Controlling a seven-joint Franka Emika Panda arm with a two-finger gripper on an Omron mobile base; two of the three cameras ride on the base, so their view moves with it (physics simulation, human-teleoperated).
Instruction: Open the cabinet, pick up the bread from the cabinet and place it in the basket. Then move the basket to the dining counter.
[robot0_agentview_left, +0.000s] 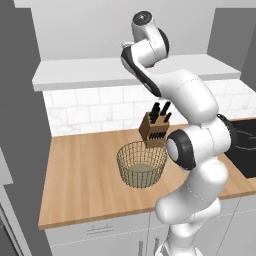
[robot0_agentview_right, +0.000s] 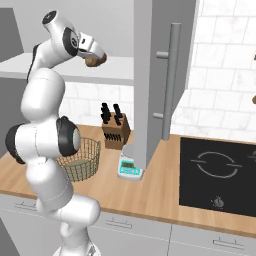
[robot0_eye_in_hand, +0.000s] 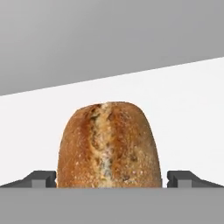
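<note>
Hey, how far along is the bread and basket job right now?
Done: the cabinet door stands open. In hand: the open gripper is up at the shelf, its fingertips either side of the bread, jaws not closed on it. Left: grip the bread, drop it in the basket, which sits empty on the wooden counter, then carry the basket to the dining counter.

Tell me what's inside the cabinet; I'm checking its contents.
The bread sits on the cabinet's white shelf, between the open gripper fingers. The cabinet's upper interior is out of sight.
</note>
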